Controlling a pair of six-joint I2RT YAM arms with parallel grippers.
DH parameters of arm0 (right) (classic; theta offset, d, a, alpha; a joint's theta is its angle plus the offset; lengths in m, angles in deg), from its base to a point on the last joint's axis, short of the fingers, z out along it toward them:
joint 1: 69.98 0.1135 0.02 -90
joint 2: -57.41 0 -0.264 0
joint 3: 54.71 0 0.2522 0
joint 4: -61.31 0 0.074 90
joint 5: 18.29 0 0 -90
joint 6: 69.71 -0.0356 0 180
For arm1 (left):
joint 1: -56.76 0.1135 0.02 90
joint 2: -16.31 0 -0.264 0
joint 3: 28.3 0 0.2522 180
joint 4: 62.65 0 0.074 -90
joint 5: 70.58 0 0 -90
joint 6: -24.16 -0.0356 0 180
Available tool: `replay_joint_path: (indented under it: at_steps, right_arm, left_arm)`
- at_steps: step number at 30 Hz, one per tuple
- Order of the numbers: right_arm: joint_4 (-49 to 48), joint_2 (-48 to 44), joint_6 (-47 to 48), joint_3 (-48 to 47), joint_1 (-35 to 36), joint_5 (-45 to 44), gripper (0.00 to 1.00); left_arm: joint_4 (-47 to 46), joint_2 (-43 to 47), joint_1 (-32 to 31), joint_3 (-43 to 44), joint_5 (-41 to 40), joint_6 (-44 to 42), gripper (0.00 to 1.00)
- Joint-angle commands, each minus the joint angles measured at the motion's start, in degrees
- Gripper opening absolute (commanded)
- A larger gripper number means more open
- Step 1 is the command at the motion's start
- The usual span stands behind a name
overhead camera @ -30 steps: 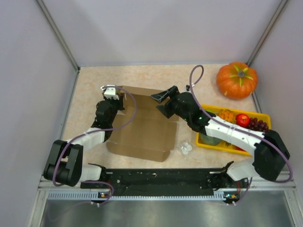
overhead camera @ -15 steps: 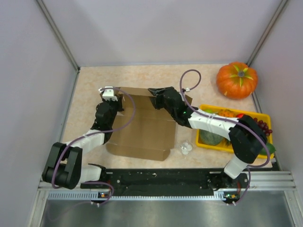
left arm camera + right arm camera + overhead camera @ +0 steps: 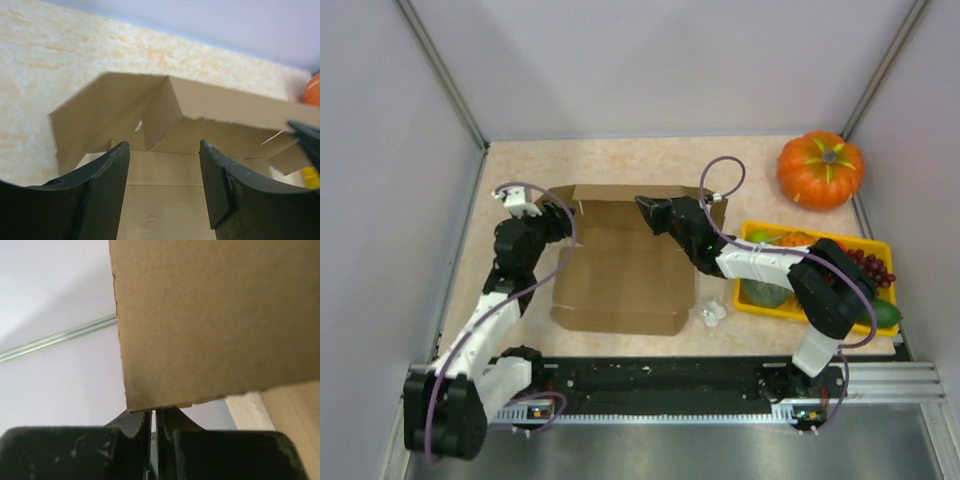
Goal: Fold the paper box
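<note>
The paper box (image 3: pixel 620 275) lies as a brown cardboard sheet in the middle of the table, its back wall (image 3: pixel 620 195) folded up. My left gripper (image 3: pixel 553 216) stands open just off the box's left back corner. In the left wrist view its gripper (image 3: pixel 164 145) has nothing between the fingers, with the raised wall and corner flap (image 3: pixel 105 112) ahead. My right gripper (image 3: pixel 648 207) is shut at the back wall. In the right wrist view the fingertips (image 3: pixel 142 421) meet just under the lower edge of a cardboard flap (image 3: pixel 215 315); no cardboard shows between them.
An orange pumpkin (image 3: pixel 821 169) sits at the back right. A yellow tray (image 3: pixel 865 243) of fruit stands right of the box, under the right arm. A small clear object (image 3: pixel 711 314) lies by the box's front right corner. Walls close in both sides.
My left gripper has opened, let go of the box's left back corner and drawn back left. My right gripper has closed and moved down a little at the back wall.
</note>
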Motion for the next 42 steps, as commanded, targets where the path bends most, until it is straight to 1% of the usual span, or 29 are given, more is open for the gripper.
replay_joint_path:
  at_steps: [1, 2, 3, 4, 5, 6, 7, 8, 9, 10, 11, 12, 13, 17, 20, 22, 24, 25, 27, 31, 33, 34, 37, 40, 41, 42]
  right_arm:
    - [-14.6, 0.9, 4.9, 6.1, -2.4, 3.5, 0.00]
    - [-17.3, 1.2, 6.8, 7.0, -3.0, 4.3, 0.00]
    - [-18.8, 1.4, 7.1, 7.7, -3.9, 5.2, 0.00]
    - [-21.3, 1.7, 7.5, 8.8, -4.4, 6.0, 0.00]
    - [-22.6, 1.9, 7.9, 9.2, -4.8, 7.8, 0.00]
    - [-23.6, 2.3, 8.3, 9.6, -5.1, 8.6, 0.00]
    - [-24.3, 2.8, 8.3, 10.2, -5.3, 9.2, 0.00]
    - [-25.4, 3.1, 8.3, 10.6, -5.3, 10.2, 0.00]
    - [-25.8, 3.3, 8.3, 10.8, -5.3, 10.4, 0.00]
    - [-26.2, 3.4, 8.4, 11.3, -5.3, 10.9, 0.00]
    - [-27.0, 3.3, 8.9, 11.4, -5.3, 10.9, 0.00]
    - [-27.2, 3.3, 9.3, 11.6, -5.4, 10.8, 0.00]
    - [-27.0, 2.6, 10.5, 11.7, -5.4, 10.8, 0.00]
    - [-26.0, 1.6, 12.3, 11.7, -5.4, 9.7, 0.00]
    - [-26.8, 2.0, 12.0, 11.6, -5.4, 10.4, 0.00]
    - [-26.9, 1.9, 12.0, 11.8, -5.4, 10.3, 0.00]
    - [-27.3, 1.6, 12.0, 12.1, -5.4, 9.8, 0.00]
    - [-27.0, 1.4, 12.1, 12.2, -5.4, 9.7, 0.00]
    - [-27.2, 1.4, 12.2, 12.3, -5.4, 9.7, 0.00]
    - [-27.8, 1.5, 12.1, 12.3, -5.3, 10.1, 0.00]
    - [-27.5, 1.4, 12.4, 12.2, -5.4, 10.0, 0.00]
    - [-27.5, 1.4, 12.7, 12.2, -5.4, 10.0, 0.00]
    - [-27.2, 1.5, 12.9, 12.1, -5.3, 9.7, 0.00]
    - [-27.5, 1.9, 13.0, 12.1, -5.3, 9.7, 0.00]
    - [-27.5, 2.0, 13.1, 12.1, -5.3, 9.6, 0.00]
    - [-27.3, 2.0, 13.1, 12.1, -5.3, 9.6, 0.00]
  left_arm:
    - [20.9, 11.4, 8.1, 4.9, 7.2, 7.6, 0.60]
    - [23.5, 13.3, 9.7, 5.6, 6.1, 8.2, 0.55]
    - [27.0, 13.4, 12.6, 6.9, 5.4, 9.3, 0.47]
    - [28.6, 12.8, 17.7, 7.0, 6.2, 11.0, 0.46]
    - [27.9, 10.5, 19.8, 6.8, 9.3, 11.4, 0.46]
    - [27.0, 8.8, 21.5, 6.8, 10.7, 11.8, 0.51]
    - [26.5, 6.4, 23.8, 7.3, 11.7, 12.4, 0.52]
    - [24.5, 1.7, 24.3, 7.7, 12.4, 12.4, 0.51]
    - [23.2, -0.8, 24.4, 8.5, 12.5, 12.3, 0.49]
    - [20.8, -5.5, 24.4, 9.1, 13.2, 11.9, 0.47]
    - [18.2, -7.8, 24.4, 9.8, 15.2, 10.5, 0.43]
    - [18.7, -10.1, 24.4, 12.1, 18.1, 10.0, 0.42]
    - [18.1, -14.3, 24.1, 13.1, 18.8, 9.6, 0.39]
    - [11.3, -20.9, 22.7, 14.3, 20.7, 9.2, 0.39]
    - [6.0, -24.1, 21.4, 14.9, 24.8, 9.4, 0.41]
    - [2.9, -25.2, 20.1, 14.9, 27.3, 10.3, 0.41]
    - [1.8, -25.5, 18.6, 14.9, 28.5, 10.1, 0.40]
    - [3.9, -25.7, 18.2, 15.3, 29.5, 9.9, 0.39]
    - [4.7, -25.9, 17.4, 15.5, 31.3, 10.0, 0.35]
    - [2.5, -22.2, 17.1, 11.8, 32.5, 10.8, 0.33]
    - [3.4, -21.3, 17.0, 11.4, 32.7, 10.3, 0.33]
    - [4.1, -20.7, 17.0, 11.8, 32.6, 10.2, 0.38]
    - [6.7, -18.8, 17.0, 12.4, 31.3, 10.3, 0.46]
    - [4.4, -17.6, 17.0, 10.5, 31.2, 11.7, 0.49]
    - [6.2, -17.5, 17.0, 11.3, 30.1, 11.9, 0.49]
    - [13.0, -17.1, 17.1, 12.0, 25.3, 11.6, 0.49]
